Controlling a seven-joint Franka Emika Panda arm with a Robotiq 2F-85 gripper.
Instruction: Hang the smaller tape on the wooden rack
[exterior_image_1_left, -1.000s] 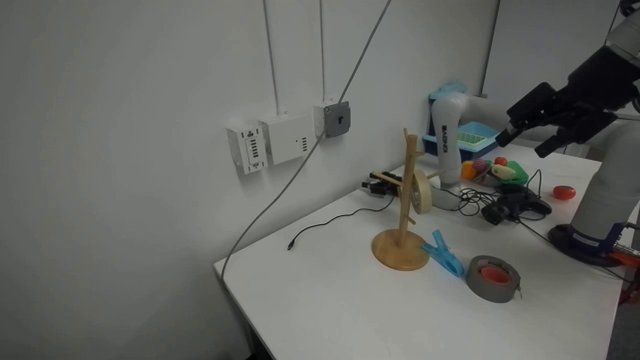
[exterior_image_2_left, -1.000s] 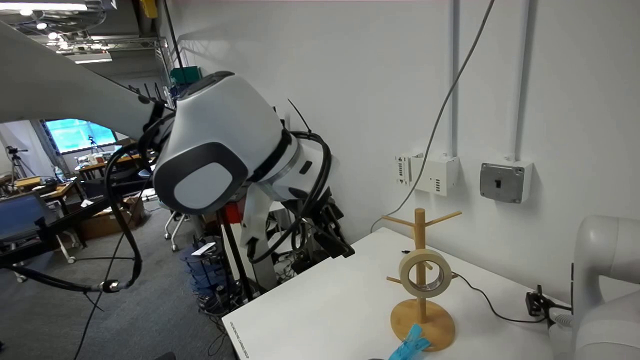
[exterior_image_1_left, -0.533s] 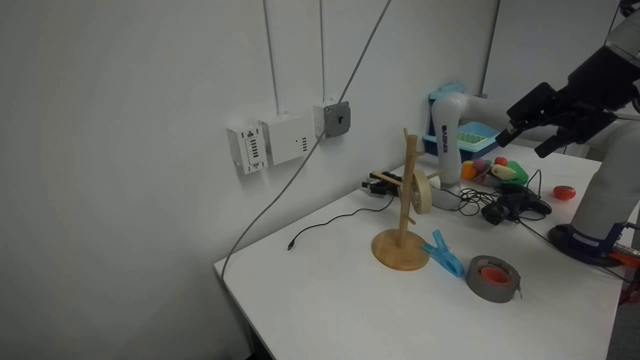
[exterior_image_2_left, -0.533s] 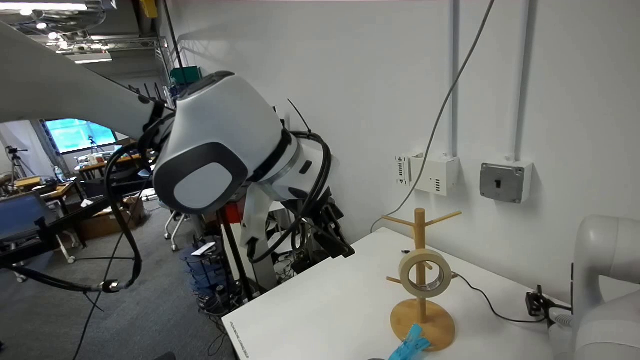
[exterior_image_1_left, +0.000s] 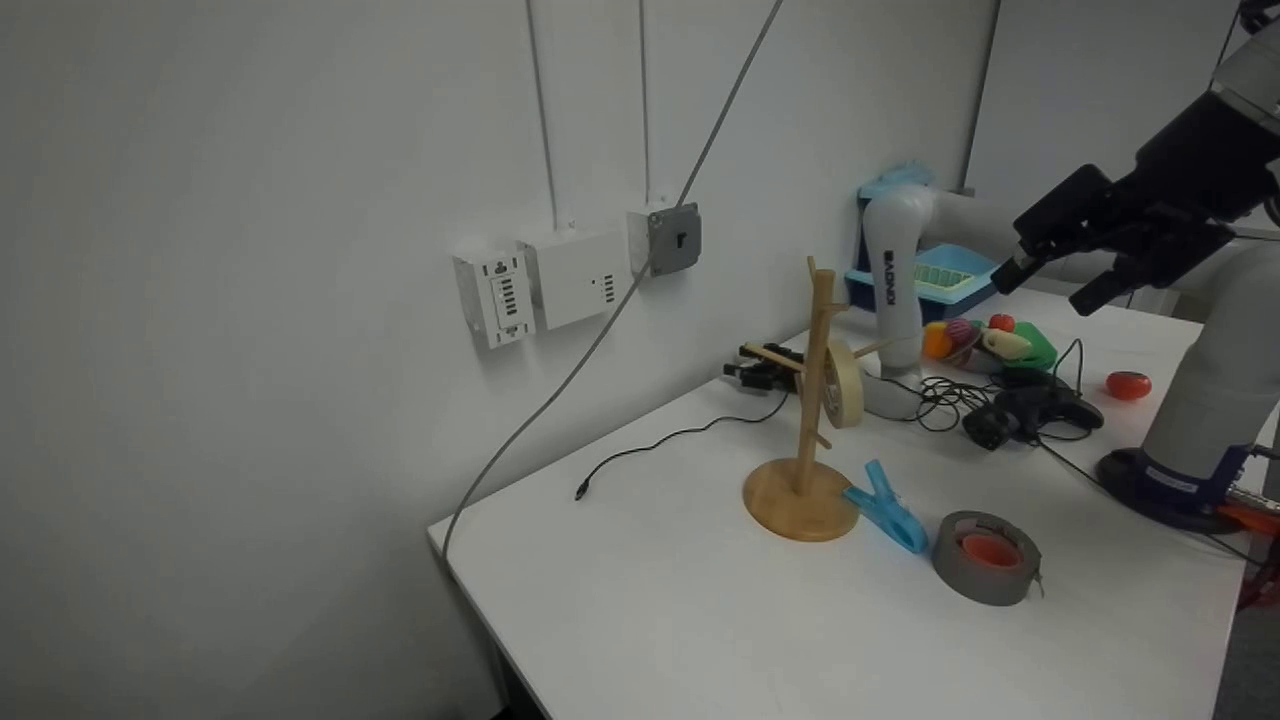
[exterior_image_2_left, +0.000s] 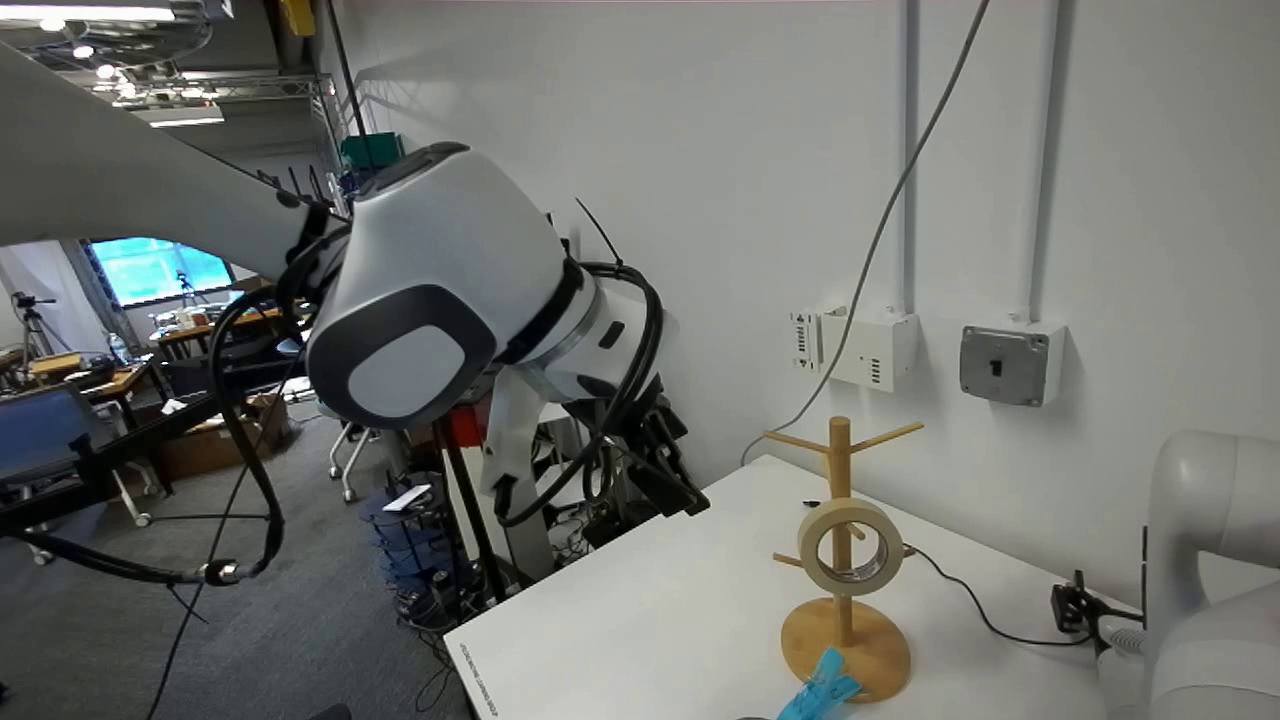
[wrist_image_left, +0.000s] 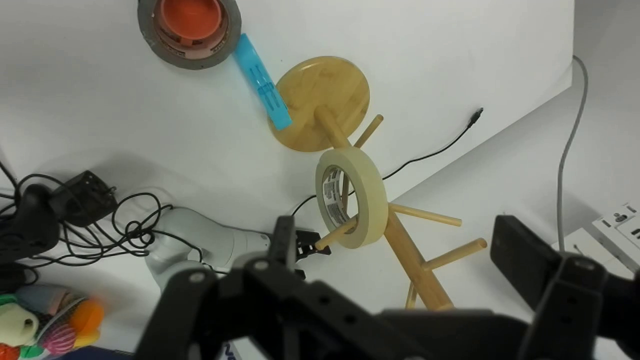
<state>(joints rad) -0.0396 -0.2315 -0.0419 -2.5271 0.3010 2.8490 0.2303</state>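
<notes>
The cream tape (wrist_image_left: 375, 200) was hung on a side peg (wrist_image_left: 336, 235) of the upright wooden rack (wrist_image_left: 412, 260), and the gripper (exterior_image_1_left: 1046, 288) was spread wide with nothing grasped.

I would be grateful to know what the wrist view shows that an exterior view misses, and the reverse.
Of this pair, only the wrist view shows the heap of colourful toy food and the reddish core of a round grey tape roll.
Only in an exterior view appear a bright blue screen and a square grey switch box.
The pair shares the flat cream ring of tape on the slim light-wood rack, and a blue plastic clip.
</notes>
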